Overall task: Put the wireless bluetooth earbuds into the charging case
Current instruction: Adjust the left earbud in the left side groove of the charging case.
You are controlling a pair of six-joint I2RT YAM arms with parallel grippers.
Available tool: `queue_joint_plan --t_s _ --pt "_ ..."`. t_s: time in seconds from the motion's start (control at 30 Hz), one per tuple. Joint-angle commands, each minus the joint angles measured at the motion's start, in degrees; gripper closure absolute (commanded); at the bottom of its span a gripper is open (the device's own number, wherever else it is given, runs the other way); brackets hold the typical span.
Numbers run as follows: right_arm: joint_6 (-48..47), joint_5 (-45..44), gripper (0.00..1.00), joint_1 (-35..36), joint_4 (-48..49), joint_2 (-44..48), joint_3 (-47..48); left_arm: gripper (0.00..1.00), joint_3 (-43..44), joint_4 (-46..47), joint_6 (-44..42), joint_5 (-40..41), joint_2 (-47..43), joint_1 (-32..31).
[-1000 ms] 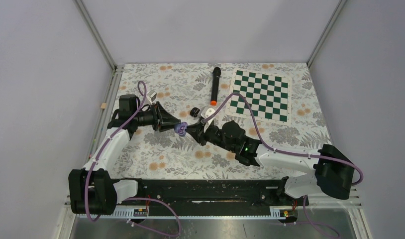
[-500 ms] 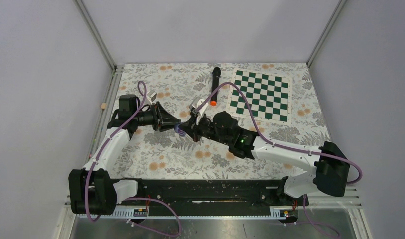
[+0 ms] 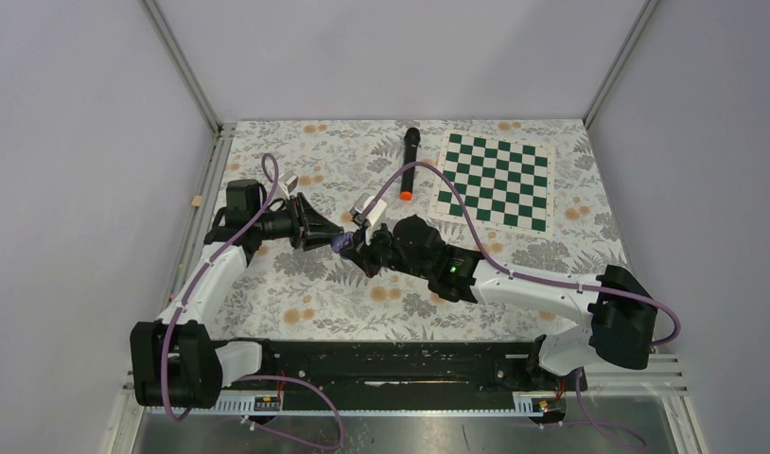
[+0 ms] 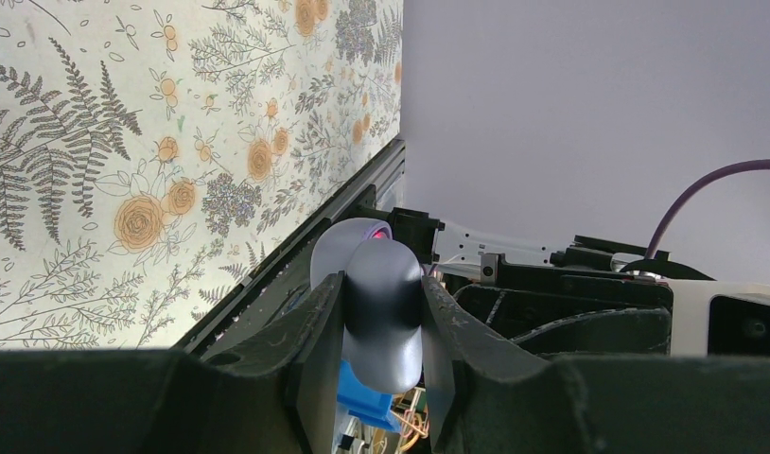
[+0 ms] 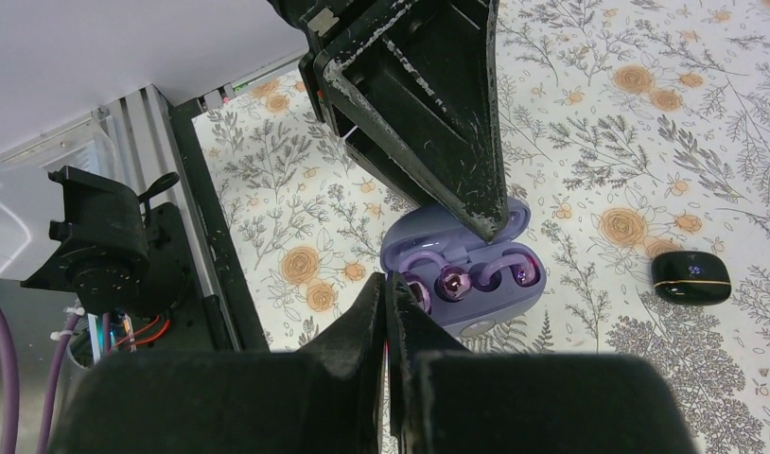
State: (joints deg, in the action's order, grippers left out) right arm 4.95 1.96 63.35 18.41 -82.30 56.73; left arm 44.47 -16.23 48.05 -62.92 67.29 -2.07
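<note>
The left gripper [image 4: 379,286] is clamping the open purple case [image 5: 485,284] above the table [image 5: 646,142]. The right gripper [image 5: 389,284], pinched shut, is nudging an earbud [image 5: 417,291] into its seat. The next move likely needs a gentle press.

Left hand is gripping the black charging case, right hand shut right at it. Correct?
Not quite. The left hand grips the pale purple charging case, lid open with earbuds inside, as the right wrist view shows. The black case lies apart on the mat. The right hand is shut right at the purple case, as you said.
</note>
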Motion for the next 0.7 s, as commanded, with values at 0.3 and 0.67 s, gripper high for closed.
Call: queue_joint_plan --t_s 0.3,0.67 --pt "0.12 -5.99 1.00 0.46 1.77 2.73 -1.26 1.00 1.17 1.97 -0.15 -1.97 -0.85 0.39" --pt "-0.20 -5.14 1.00 0.46 -0.19 2.13 -1.75 1.00 1.50 1.84 -0.01 -2.16 -1.32 0.65"
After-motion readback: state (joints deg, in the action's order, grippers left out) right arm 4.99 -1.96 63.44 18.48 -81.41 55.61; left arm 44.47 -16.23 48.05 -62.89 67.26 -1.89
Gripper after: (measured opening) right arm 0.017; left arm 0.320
